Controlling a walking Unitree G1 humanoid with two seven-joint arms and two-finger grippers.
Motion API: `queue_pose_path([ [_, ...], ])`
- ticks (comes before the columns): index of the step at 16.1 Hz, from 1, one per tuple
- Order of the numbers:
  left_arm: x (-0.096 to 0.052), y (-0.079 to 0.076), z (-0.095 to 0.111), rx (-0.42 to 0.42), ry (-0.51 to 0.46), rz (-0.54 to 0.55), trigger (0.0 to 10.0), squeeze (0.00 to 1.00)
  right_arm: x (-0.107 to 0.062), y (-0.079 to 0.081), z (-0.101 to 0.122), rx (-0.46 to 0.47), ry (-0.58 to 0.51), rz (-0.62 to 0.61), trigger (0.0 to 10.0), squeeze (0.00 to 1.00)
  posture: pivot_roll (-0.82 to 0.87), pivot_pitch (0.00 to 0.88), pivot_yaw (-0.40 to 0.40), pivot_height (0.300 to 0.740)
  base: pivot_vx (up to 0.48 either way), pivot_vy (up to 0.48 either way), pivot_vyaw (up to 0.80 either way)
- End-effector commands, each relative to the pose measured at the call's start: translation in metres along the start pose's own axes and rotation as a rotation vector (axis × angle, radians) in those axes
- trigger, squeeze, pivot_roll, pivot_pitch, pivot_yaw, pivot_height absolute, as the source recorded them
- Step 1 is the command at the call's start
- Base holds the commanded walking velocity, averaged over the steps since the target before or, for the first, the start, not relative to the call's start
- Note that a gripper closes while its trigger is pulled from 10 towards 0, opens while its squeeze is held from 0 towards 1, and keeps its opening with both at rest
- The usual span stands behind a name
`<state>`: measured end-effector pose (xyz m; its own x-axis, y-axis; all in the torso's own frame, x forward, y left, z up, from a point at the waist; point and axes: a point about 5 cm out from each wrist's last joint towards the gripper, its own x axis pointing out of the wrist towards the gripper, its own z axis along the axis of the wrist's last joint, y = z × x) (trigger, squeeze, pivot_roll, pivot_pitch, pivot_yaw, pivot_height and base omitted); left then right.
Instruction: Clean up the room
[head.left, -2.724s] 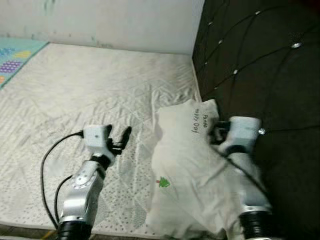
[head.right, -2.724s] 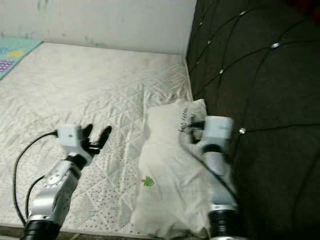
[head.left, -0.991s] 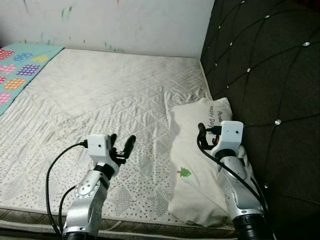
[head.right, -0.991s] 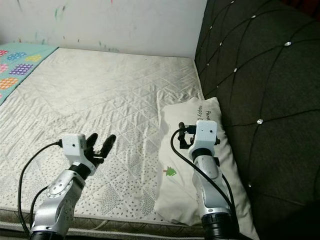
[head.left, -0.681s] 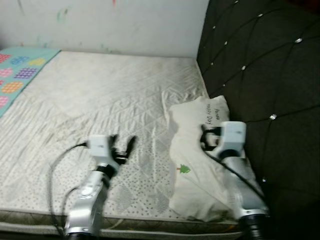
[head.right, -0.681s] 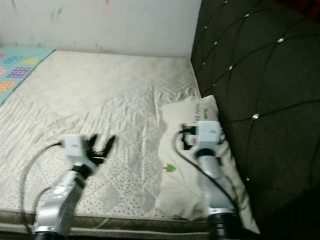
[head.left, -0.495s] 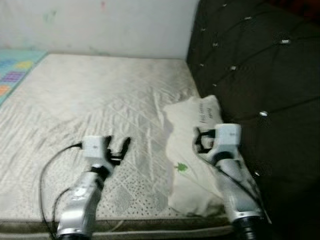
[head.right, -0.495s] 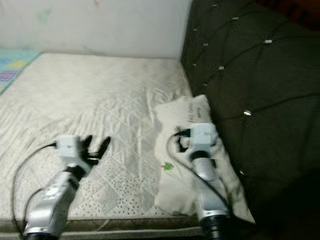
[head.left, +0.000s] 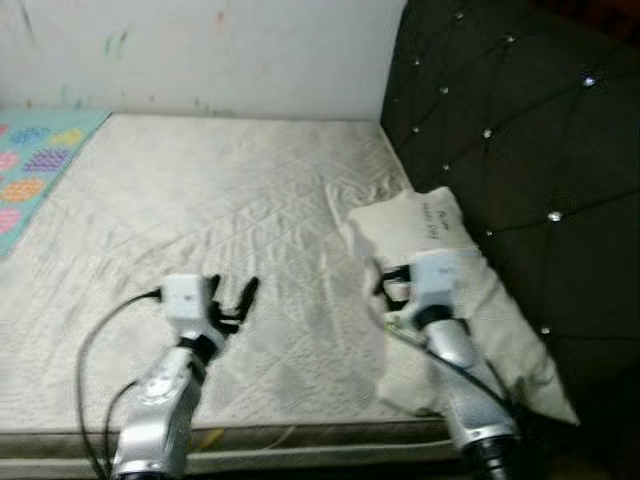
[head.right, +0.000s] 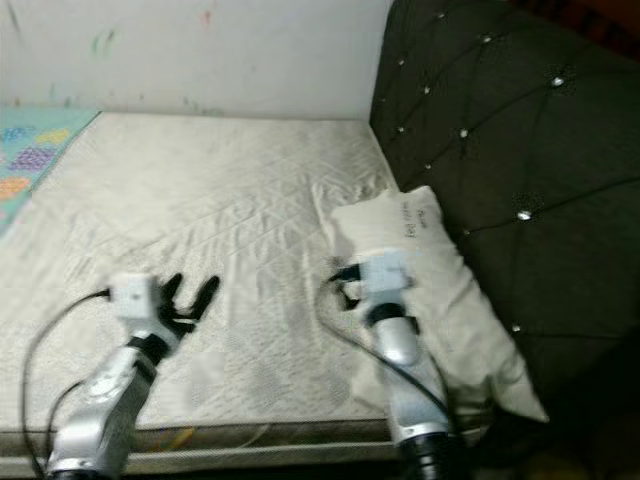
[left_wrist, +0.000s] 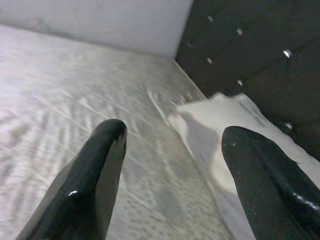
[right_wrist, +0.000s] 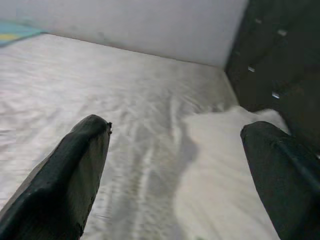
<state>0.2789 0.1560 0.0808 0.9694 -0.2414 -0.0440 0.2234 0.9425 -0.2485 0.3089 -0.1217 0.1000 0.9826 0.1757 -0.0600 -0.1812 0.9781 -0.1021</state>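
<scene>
Pillow (head.left: 470, 290) lies just under the released right claw (head.left: 390, 290); left claw (head.left: 232, 297), also released, hovers over the bed (head.left: 220, 200).

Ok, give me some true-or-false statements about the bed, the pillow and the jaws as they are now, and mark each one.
1. The pillow lies against the dark tufted headboard. True.
2. The left gripper is shut on the pillow. False: its jaws stand open above the bare mattress.
3. The right gripper is over the pillow with its jaws open. True.
4. The pillow is plain black. False: it is off-white with writing near one end.
5. A patterned teal mat lies beyond the mattress's far left edge. True.
</scene>
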Motion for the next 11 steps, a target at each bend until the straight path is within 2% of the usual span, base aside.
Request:
queue_pose_path([
  [1,0.0031,-0.0101,-0.0007,-0.015,-0.001,-0.030,10.0,0.00,-0.0031,-0.0098,-0.0007,0.012,-0.002,-0.023,10.0,0.00,-0.04,0.000,-0.021,0.740,0.000,0.480,0.00],
  [3,0.0032,-0.0093,-0.0007,-0.021,-0.002,-0.024,10.0,0.00,-0.0035,-0.0080,-0.0007,0.039,-0.005,0.001,10.0,0.00,-0.04,0.000,-0.023,0.740,0.000,0.480,0.00],
  [7,0.0038,-0.0090,-0.0005,-0.023,-0.004,-0.022,10.0,0.00,-0.0041,-0.0047,0.0018,0.029,-0.017,0.046,10.0,0.00,-0.04,0.000,-0.024,0.740,0.000,0.480,0.00],
  [11,0.0039,-0.0094,-0.0011,-0.025,-0.003,-0.022,10.0,0.00,-0.0055,-0.0027,0.0016,0.021,-0.020,0.067,10.0,0.00,-0.04,0.000,-0.024,0.740,0.000,0.480,0.74],
])
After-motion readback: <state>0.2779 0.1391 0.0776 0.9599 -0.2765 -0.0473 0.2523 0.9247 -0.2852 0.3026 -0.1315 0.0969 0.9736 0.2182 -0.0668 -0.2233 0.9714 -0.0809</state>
